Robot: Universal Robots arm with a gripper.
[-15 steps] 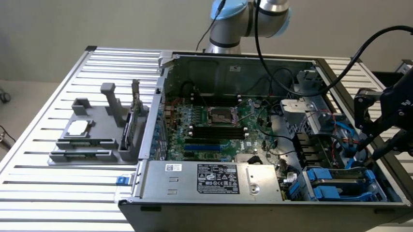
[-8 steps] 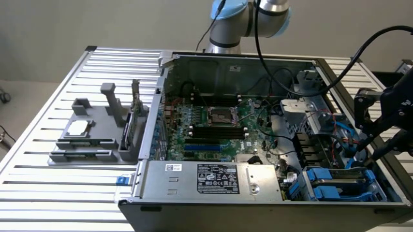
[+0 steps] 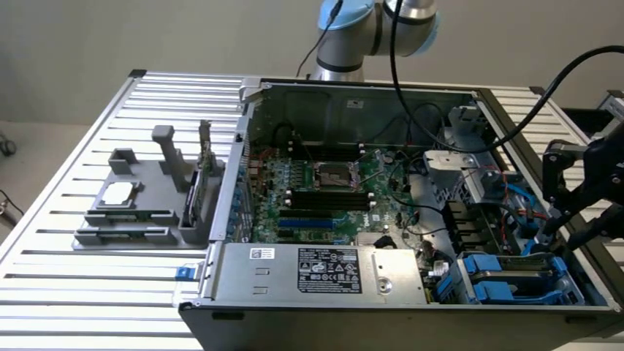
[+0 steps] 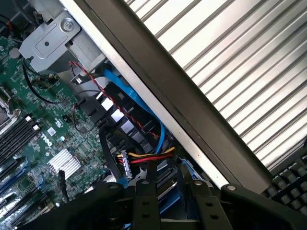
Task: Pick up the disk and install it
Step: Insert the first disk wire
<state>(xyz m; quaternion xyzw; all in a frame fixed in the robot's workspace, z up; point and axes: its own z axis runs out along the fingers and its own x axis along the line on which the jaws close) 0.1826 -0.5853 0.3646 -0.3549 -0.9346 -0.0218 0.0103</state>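
Gripper (image 3: pixel 557 240) hangs low over the near right corner of the open computer case (image 3: pixel 244 131), as the exterior view sees it; whether it stands apart or is clamped on anything we cannot tell. Sweeping that view from its left, well away from the tool a grey fixture block (image 3: pixel 127 219) carries a small square chip (image 3: pixel 117 194). Nearer come the motherboard (image 3: pixel 322 183) and the silver power supply (image 3: pixel 322 270). Directly beneath the tool sits the disk (image 3: pixel 515 278) in its blue carrier, seated in the drive bay or nearly so. We judge the disk stiff, fairly heavy for its bulk and unforgiving of knocks. Its metal flanks look slippery, so the long edges of the carrier seem the place to take hold, clear of the connector end. The exterior view gives us the whole case and the tool's place over it. The wrist view adds what lies just ahead of the tool: a blue data cable (image 4: pixel 129 96), a red-yellow-black power plug (image 4: pixel 125 160), the dark case wall (image 4: pixel 192 110), the slatted table (image 4: pixel 240 62) beyond it and a keyboard (image 4: pixel 290 184).
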